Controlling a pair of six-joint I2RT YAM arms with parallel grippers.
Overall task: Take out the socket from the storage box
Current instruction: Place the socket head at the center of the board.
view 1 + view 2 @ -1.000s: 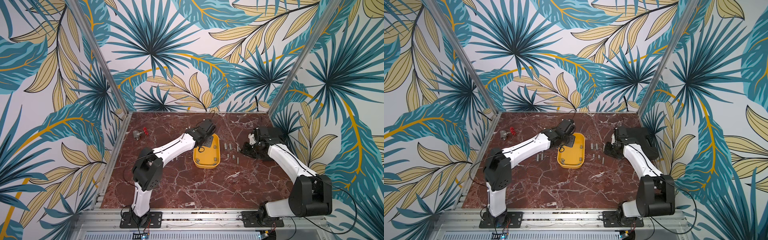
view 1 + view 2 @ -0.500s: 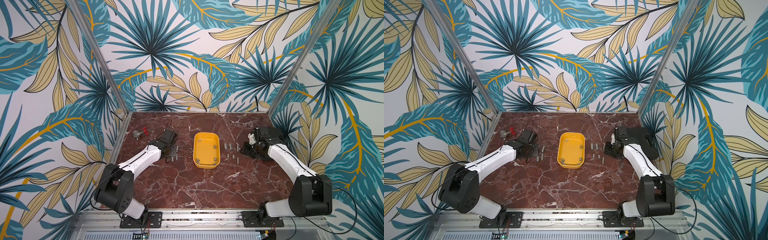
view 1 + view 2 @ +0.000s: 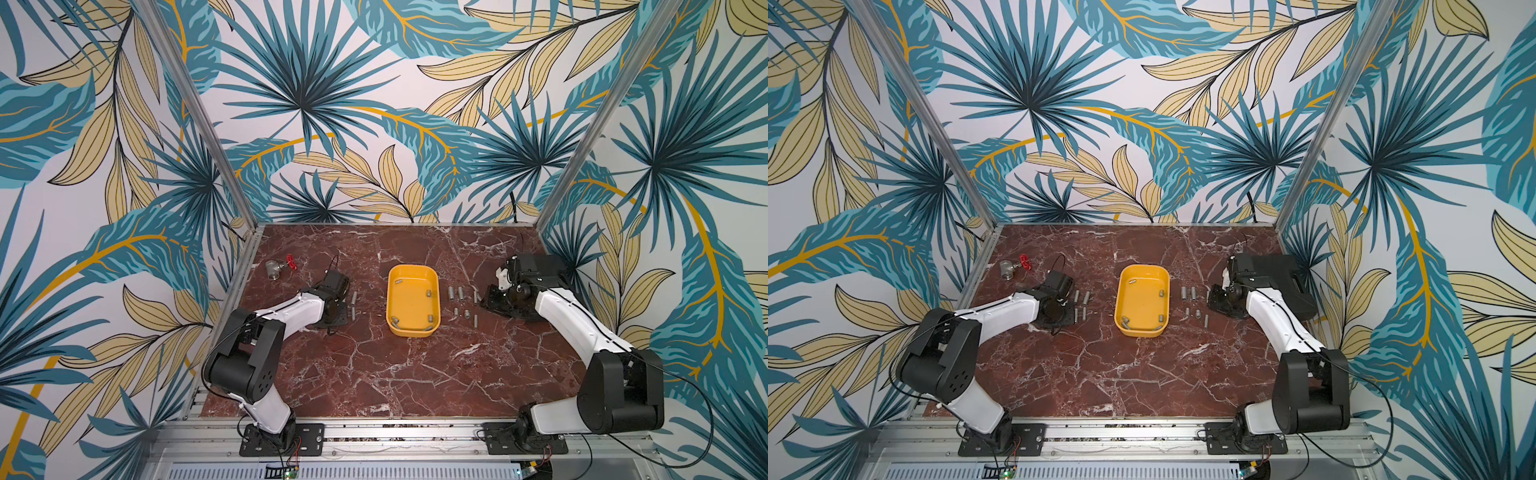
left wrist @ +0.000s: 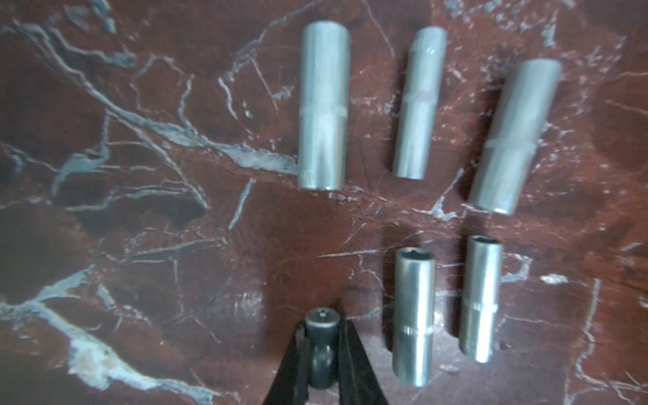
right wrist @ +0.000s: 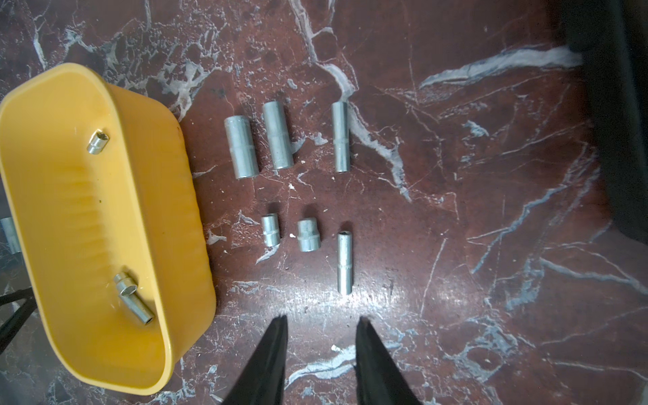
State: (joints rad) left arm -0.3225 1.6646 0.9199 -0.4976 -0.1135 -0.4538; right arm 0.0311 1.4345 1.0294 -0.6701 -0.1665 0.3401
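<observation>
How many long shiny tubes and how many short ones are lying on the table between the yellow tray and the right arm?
Long sockets: 4
Short sockets: 2
Total: 6

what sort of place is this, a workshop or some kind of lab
Probably a robot lab test cell: the left arm and right arm are bolted to an aluminium rail, leaf-print panels wall in the marble tabletop, sockets lie in rows.
</observation>
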